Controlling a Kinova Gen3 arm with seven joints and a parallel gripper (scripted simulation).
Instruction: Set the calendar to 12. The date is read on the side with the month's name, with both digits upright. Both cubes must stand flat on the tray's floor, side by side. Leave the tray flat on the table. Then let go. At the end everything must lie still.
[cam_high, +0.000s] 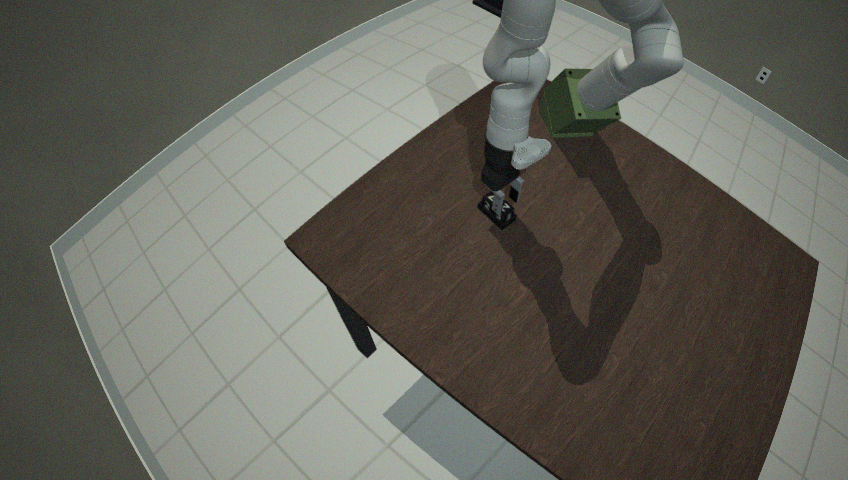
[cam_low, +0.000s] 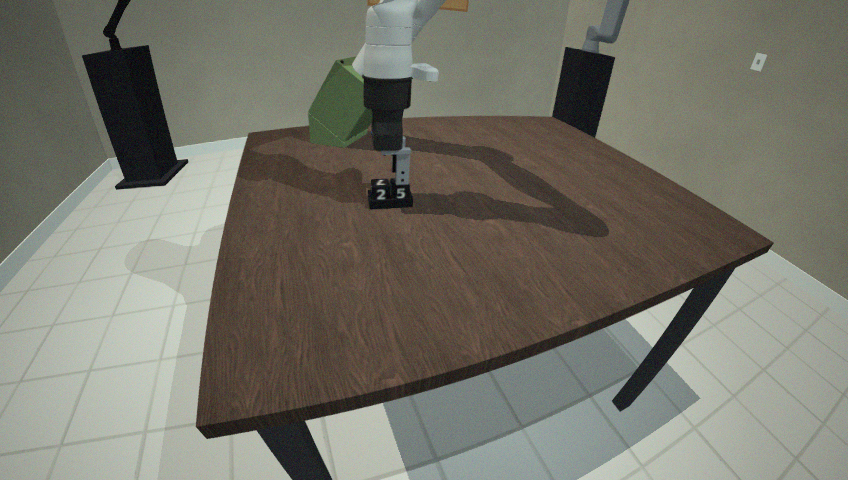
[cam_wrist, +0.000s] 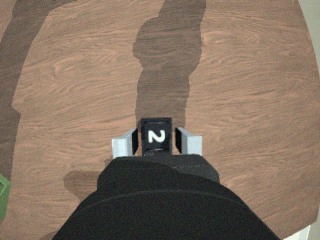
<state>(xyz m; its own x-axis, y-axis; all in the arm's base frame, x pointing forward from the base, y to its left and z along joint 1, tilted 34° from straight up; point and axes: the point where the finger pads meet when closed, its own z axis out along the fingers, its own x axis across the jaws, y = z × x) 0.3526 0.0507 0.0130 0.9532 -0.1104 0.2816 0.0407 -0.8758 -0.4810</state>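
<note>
My gripper (cam_high: 507, 196) (cam_low: 397, 169) (cam_wrist: 156, 137) is spread, its two fingers apart with nothing pinched between them. The black tray (cam_high: 503, 225) (cam_low: 390, 204) lies on the brown wood-grained table (cam_high: 416, 279) (cam_low: 452, 285) (cam_wrist: 90, 80), below my fingertips. In it, side by side in the exterior view, stand the cube showing 2 (cam_low: 380, 193) and the cube showing 5 (cam_low: 400, 193), dark blocks with pale digits; I cannot tell which side bears the month's name. I judge both cubes light, rigid and fairly smooth, hence apt to slip or pivot under an off-centre grip. The best hold is probably on two opposite flat faces, pads square and centred, pressure modest. The tray, shallow, straight-edged and seemingly light too, could be dragged if a fingertip caught its rim.
</note>
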